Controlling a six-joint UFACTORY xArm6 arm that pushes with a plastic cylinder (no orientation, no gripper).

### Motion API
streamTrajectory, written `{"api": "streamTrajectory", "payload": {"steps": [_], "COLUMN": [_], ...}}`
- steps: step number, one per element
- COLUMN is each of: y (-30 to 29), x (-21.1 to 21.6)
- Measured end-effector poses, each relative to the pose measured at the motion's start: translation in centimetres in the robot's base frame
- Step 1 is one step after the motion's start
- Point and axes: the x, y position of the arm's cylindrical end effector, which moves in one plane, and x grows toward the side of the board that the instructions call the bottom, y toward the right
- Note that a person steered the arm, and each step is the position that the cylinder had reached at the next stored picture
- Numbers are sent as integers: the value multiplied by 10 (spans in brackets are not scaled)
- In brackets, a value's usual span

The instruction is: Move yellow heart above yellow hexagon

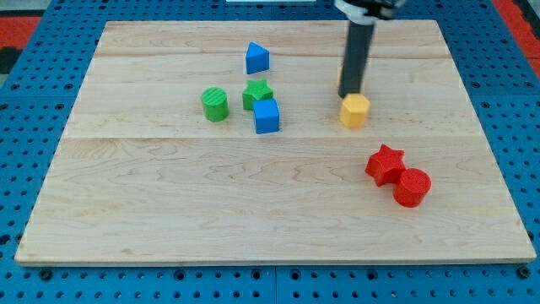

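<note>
A yellow hexagon block [355, 111] lies on the wooden board right of the middle. My tip [349, 95] stands just above it toward the view's top, touching or almost touching its upper left edge. The dark rod rises from there to the view's top edge. Only a sliver of what is likely the yellow heart shows at the rod's left edge; the rod hides the rest.
A blue triangular block [257, 57], a green star [258, 92], a blue cube [267, 116] and a green cylinder [215, 104] cluster left of the tip. A red star [385, 163] and a red cylinder [413, 187] lie touching at the lower right.
</note>
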Motion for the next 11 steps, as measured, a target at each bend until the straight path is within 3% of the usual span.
{"api": "streamTrajectory", "payload": {"steps": [2,3,4,5,6,7,8,9,11], "y": [8,-2,53,25,-49,-19,-22,4,-10], "x": [53,-5,-52,-86,-79,-54,-94,-86,-8]}}
